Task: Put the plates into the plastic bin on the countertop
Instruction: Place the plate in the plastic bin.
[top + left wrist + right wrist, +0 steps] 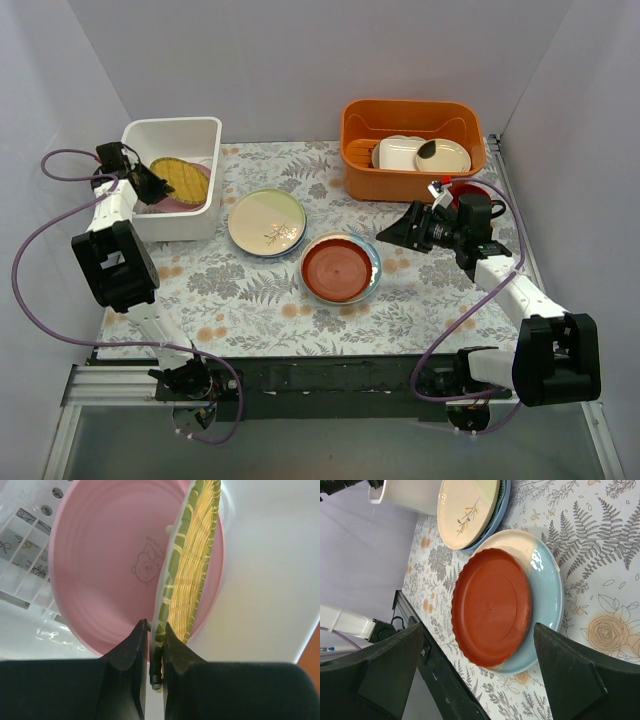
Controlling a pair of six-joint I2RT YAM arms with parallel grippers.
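My left gripper (150,182) is shut on the rim of the yellow woven-look plate (181,178), holding it tilted inside the white plastic bin (185,222). The left wrist view shows its fingers (135,652) pinching that plate (192,565) above the pink plate (105,565), which lies in the bin. The pink plate's edge (172,203) shows under it. The cream-green leaf-sprig plate (265,221) sits on a teal-blue plate on the countertop (240,300). The red-brown plate (336,268) rests on a light blue plate (547,580). My right gripper (400,235) is open, empty, right of that stack.
An orange tub (412,148) with cream rectangular dishes (415,153) stands at the back right. A red mug (466,193) sits behind the right wrist. Grey walls close in on both sides.
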